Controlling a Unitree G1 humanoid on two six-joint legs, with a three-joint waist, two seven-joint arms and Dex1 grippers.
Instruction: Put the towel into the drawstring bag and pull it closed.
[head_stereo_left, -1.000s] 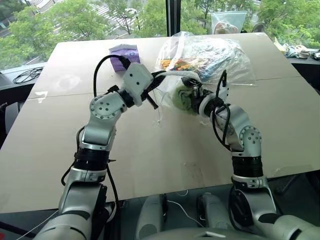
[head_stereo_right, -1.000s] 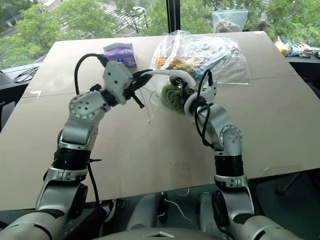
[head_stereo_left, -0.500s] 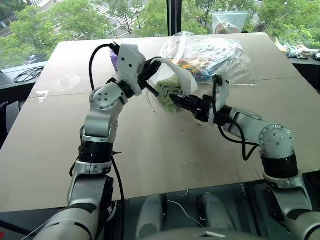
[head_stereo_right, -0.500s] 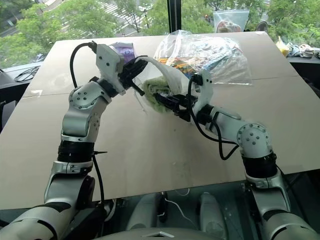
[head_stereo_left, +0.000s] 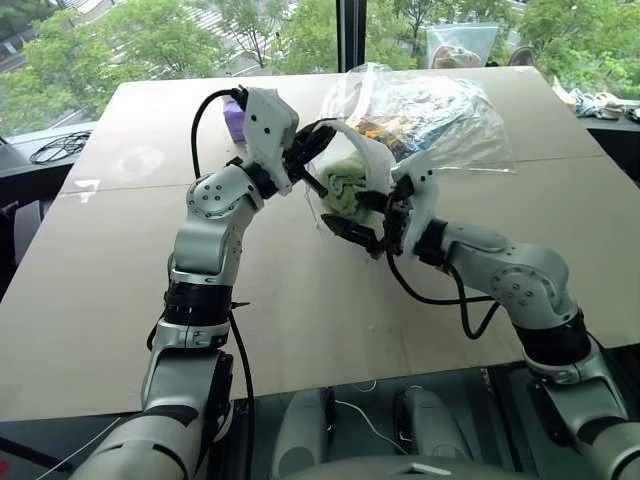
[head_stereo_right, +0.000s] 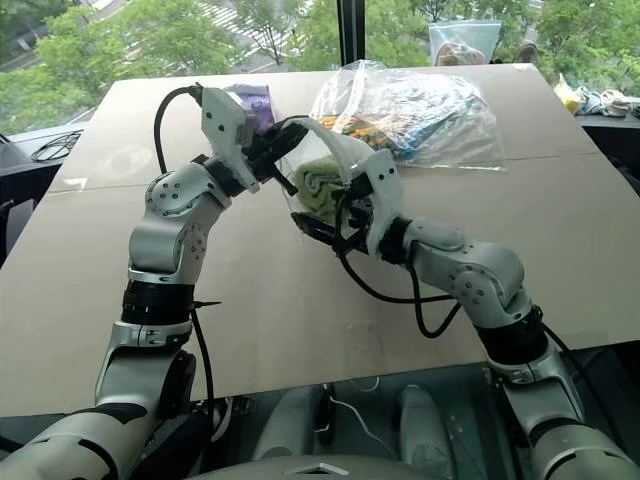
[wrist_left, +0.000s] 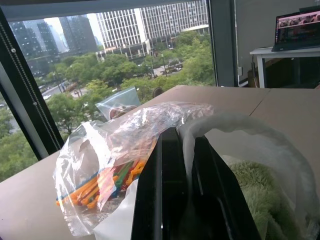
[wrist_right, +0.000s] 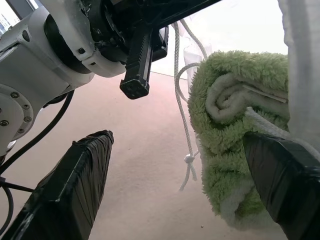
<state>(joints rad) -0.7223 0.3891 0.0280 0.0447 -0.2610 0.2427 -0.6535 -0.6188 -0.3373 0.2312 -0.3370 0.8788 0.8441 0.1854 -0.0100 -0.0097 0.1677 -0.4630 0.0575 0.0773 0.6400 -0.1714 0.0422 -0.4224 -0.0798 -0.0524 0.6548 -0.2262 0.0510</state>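
While the left gripper (head_stereo_left: 312, 158) stands raised over the table (head_stereo_left: 120, 300), its fingers are pinched tight on the white rim of the bag (head_stereo_left: 372, 160), holding the mouth lifted; the bag hangs from that grip above the tabletop, its cord (wrist_right: 182, 120) dangling loose with a knot near its end; the towel (head_stereo_left: 345, 185), green and rolled, sits in the bag's mouth, partly wrapped by the thin fabric and partly bare; the right gripper (head_stereo_left: 362, 218) is just beside the towel with its fingers spread wide and gripping nothing, one finger (wrist_right: 280, 175) against the towel's lower side, the other (wrist_right: 70, 185) well apart from it; behind the bag lies a clear plastic bag (head_stereo_left: 440, 110) of colourful items; a purple pack (head_stereo_left: 233, 117) lies behind the left arm.
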